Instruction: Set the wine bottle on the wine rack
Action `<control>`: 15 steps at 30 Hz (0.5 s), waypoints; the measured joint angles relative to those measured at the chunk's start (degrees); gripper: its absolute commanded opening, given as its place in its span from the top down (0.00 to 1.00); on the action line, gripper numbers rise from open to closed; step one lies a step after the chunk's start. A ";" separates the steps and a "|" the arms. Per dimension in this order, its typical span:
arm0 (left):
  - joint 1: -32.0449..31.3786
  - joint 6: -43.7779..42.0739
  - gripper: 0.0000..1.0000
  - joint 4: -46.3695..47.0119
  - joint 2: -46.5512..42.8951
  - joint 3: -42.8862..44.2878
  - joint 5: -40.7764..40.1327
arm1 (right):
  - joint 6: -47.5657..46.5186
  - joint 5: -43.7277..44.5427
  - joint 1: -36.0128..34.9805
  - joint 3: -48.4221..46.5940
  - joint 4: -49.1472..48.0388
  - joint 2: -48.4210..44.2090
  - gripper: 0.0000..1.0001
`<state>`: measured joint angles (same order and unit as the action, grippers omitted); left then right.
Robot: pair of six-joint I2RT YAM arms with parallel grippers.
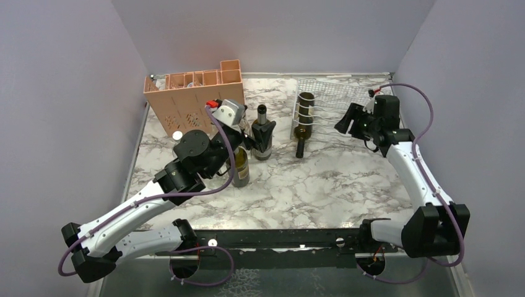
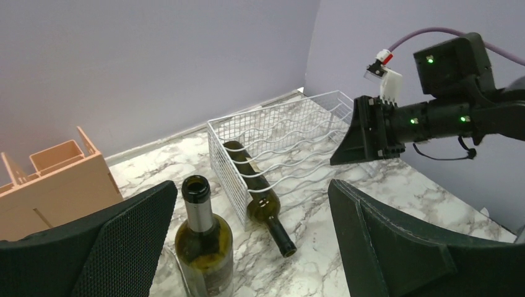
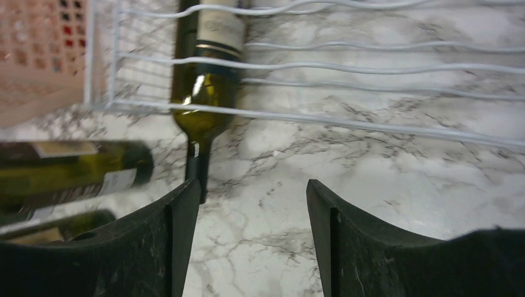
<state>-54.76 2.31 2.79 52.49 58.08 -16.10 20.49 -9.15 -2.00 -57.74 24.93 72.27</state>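
left pincer (image 2: 252, 184): mine, spread really wide and gripping nothing; it's high over the left-middle of the table (image 1: 322, 185)
what's in that gap: nothing; the wine bottle (image 2: 203, 238) is beyond it, upright with no cork. It stands beyond and below my 2 fingers, closer to the left one, and that pad doesn't brush the glass
right pincer (image 3: 252, 185): fingers apart too, nothing between them. It hangs above the marble by the near side of the wine rack (image 1: 337, 99)
where the wine bottle is: on the table, left of the wine rack and apart from it, so not racked yet
wine rack: 1, white wire, far right of the table
racked bottle (image 1: 303, 117): lying in the leftmost cradle with its neck poking out the near side
second upright bottle (image 1: 240, 167): standing nearer and a bit left of the wine bottle, partly tucked under my left arm
crate (image 1: 192, 99): 1, peach plastic, far left
bottle count: 3 total, 2 standing and 1 lying in the rack
pincer count: 2, both spread, both holding nothing
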 measured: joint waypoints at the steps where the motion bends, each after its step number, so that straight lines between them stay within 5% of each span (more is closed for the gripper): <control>1: 0.00 -0.07 0.01 -0.22 0.04 0.48 -0.66 | -0.68 -1.88 -0.39 -0.02 -0.11 -0.85 0.34; 15: 0.00 -2.36 0.01 -1.38 -2.29 2.45 -9.09 | -6.45 -19.47 -19.50 -2.71 -13.77 -4.46 0.33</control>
<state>-54.76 -0.05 1.41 50.19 60.53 -25.19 14.04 -28.62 -21.50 -60.45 11.16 67.81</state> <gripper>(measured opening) 0.987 0.669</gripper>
